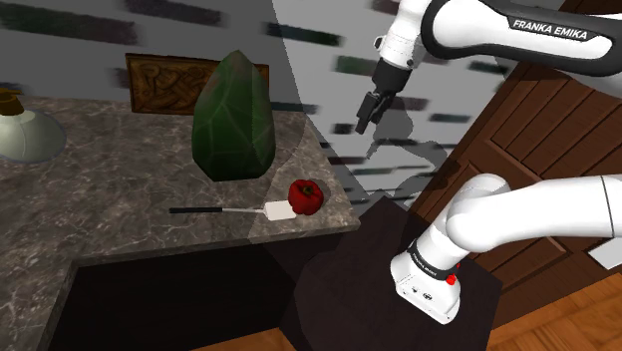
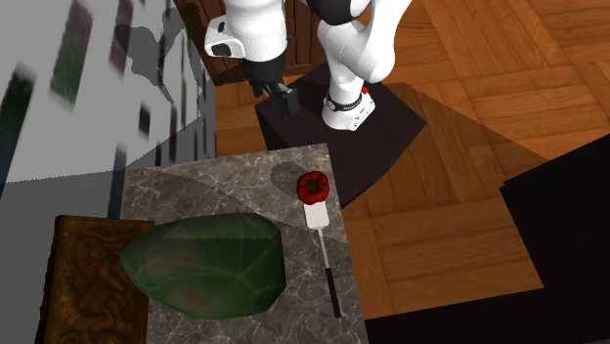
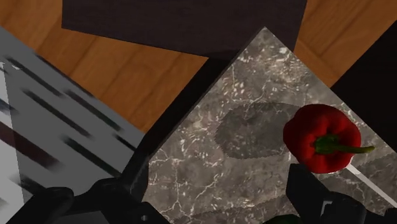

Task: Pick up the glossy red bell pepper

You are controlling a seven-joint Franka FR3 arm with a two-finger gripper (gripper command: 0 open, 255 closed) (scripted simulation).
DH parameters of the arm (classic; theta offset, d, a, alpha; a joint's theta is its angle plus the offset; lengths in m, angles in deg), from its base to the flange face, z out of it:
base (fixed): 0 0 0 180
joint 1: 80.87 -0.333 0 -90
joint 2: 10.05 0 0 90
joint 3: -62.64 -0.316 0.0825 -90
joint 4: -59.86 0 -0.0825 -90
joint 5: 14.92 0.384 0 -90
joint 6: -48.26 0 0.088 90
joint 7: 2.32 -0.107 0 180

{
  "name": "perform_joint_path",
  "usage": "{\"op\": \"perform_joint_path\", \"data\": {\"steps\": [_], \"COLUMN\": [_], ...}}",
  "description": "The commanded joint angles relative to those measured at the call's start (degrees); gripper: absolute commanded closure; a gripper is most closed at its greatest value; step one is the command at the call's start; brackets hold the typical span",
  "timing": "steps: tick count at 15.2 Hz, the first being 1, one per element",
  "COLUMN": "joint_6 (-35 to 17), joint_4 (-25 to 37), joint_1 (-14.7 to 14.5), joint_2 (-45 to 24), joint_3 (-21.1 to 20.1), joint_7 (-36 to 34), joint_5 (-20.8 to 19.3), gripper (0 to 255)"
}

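Two black fingers [image 3: 305, 191] of my tool [image 3: 213, 184] stand spread apart with nothing between them but open air. In the shoulder view my tool [image 1: 367, 115] hangs high, well above the table's [image 1: 100, 199] corner and pointing down. In the second exterior view my tool [image 2: 285, 100] sits just past the table's [image 2: 225, 186] near corner, on the side of my stand [image 2: 391, 117].

Looking along the fingers, I see the grey, veined table [image 3: 210, 172] below and a dark shadow [image 3: 254, 130] lying on it. Just beside that shadow is the red bell pepper [image 3: 321, 137], glossy, with its green stem turned to one side. It is closer to one finger than to the other and neither touches it.

The red bell pepper [image 1: 305, 195] rests on the table close to the corner nearest my stand [image 1: 399, 289]. In the second exterior view the red bell pepper [image 2: 313, 185] sits right against the white head of a spatula [image 2: 324, 249], and I cannot tell whether they touch. The spatula [image 1: 231, 210] lies flat, its black handle pointing away from the pepper.

Farther in stands a big green faceted lump [image 1: 235, 118] [image 2: 205, 264], and behind it a carved wooden panel [image 1: 164, 82] [image 2: 93, 283]. A wooden floor [image 2: 469, 98] [image 3: 127, 70] surrounds my dark stand [image 3: 184, 25].
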Motion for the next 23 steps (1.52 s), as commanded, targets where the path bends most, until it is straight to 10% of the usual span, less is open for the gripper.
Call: {"op": "perform_joint_path", "data": {"steps": [1,15,23], "joint_6": [-2.18,-20.15,-27.11], "joint_4": [-2.42,-9.36,-13.22], "joint_1": [-0.93,-7.48,-7.68], "joint_2": [0.21,-9.64,-12.78], "joint_3": [-2.09,-17.79,-19.36], "joint_7": [-2.62,-19.16,-18.55], "joint_5": [1.99,15.11,16.34], "gripper": [0,0,0]}}
